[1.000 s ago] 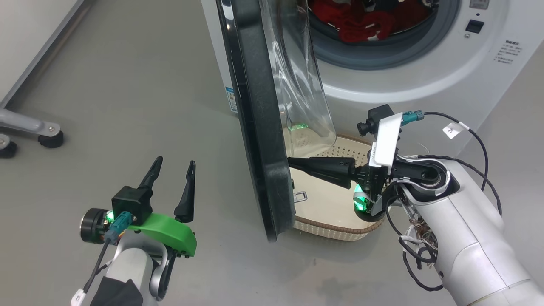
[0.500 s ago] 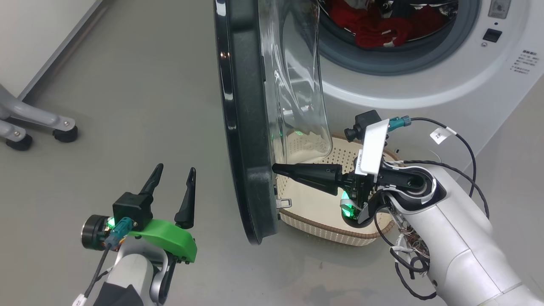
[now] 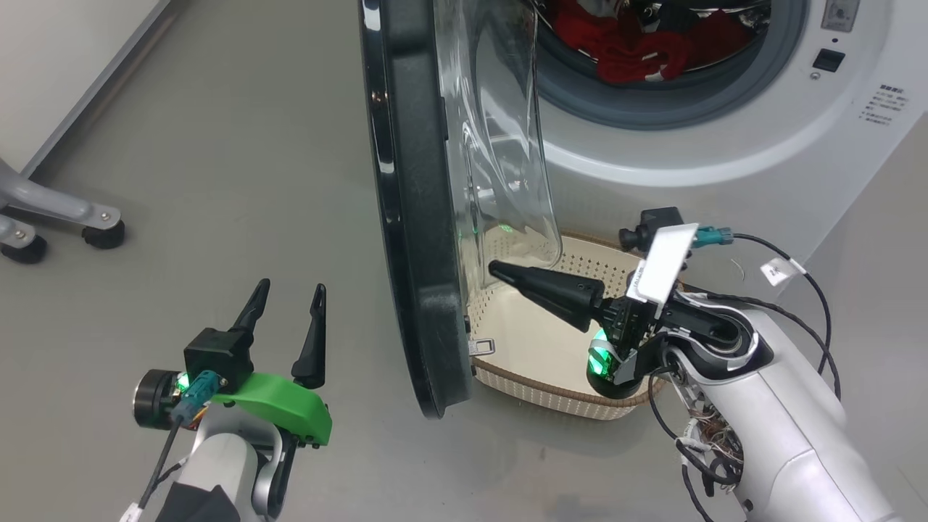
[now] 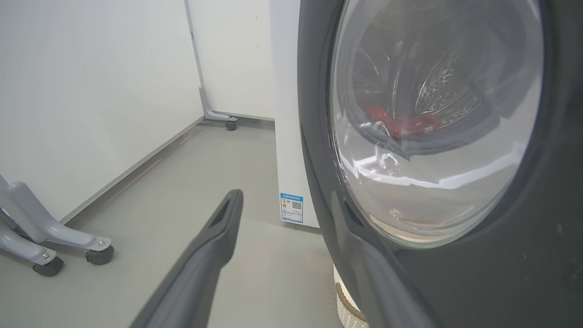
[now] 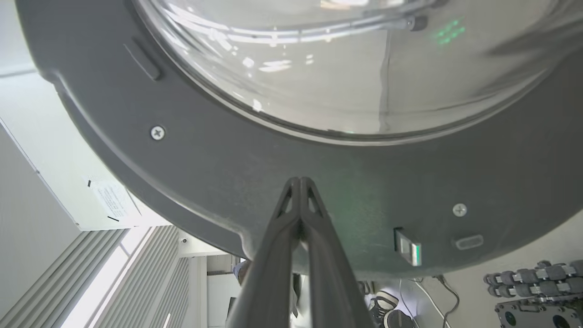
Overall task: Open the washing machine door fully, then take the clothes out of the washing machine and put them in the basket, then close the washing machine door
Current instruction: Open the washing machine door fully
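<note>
Our right end effector [image 3: 499,270] has its fingers pressed together, gripping nothing. Its tip is close to the inner side of the door [image 3: 417,239], above the basket [image 3: 558,384]; we cannot tell if it touches. Our left end effector [image 3: 290,288] hangs spread and empty outside the door, which stands partly open. The red clothes [image 3: 631,54] lie inside the washing machine [image 3: 725,167].

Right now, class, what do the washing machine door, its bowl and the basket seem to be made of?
The washing machine door rim: probably plastic, glossy black outside, matt grey with screws inside. The bowl: clear glass or plastic, see-through with sharp reflections. The basket: likely cream plastic, moulded perforations, brown woven-look rim.
</note>
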Robot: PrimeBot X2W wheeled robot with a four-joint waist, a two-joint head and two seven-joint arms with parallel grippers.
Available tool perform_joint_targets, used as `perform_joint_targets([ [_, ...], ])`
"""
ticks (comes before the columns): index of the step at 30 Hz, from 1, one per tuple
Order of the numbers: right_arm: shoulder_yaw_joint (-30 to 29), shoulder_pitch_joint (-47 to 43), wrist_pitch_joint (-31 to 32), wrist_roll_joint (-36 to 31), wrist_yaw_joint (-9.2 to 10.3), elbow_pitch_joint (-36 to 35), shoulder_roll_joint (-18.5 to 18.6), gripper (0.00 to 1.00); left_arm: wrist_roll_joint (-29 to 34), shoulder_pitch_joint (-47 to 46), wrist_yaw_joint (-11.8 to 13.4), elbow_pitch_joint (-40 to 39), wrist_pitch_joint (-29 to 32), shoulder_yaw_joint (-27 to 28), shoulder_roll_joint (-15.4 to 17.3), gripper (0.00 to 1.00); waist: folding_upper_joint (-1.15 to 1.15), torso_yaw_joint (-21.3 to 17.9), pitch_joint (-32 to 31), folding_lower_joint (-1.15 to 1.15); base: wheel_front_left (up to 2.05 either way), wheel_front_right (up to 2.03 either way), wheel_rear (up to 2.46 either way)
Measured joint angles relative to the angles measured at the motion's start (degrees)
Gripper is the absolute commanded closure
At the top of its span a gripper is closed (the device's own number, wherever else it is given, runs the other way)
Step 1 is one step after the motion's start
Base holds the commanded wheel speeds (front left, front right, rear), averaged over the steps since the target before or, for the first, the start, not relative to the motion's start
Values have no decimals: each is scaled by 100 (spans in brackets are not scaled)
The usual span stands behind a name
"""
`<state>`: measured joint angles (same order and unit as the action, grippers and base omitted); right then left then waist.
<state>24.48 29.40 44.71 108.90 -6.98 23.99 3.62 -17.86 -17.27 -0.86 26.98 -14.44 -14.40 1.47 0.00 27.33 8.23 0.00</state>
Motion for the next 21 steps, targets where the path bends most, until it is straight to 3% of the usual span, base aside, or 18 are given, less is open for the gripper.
perform_joint_targets([
  [5,-405,-200,-427,-67,0,-159,-1,100,-25,1,1,0,0,16,-1,0,0,-47,-4,0,0,0,0],
  [7,-583,-302,-632,-142,0,-265,-1,29,-31,2,3,0,0,53,-1,0,0,-72,-6,0,0,0,0],
  [8,-668,-350,-748,-245,0,-319,-2,0,-32,2,4,0,0,73,-1,0,0,-84,-8,0,0,0,0],
  [16,-1271,-774,-1850,-1085,0,-883,30,0,-78,58,59,2,-1,164,-1,0,0,-187,-16,0,0,0,0],
  [21,-1464,-900,-2937,-2351,0,-1212,354,0,-79,91,63,4,0,191,-2,0,0,-237,-17,0,0,0,0],
])
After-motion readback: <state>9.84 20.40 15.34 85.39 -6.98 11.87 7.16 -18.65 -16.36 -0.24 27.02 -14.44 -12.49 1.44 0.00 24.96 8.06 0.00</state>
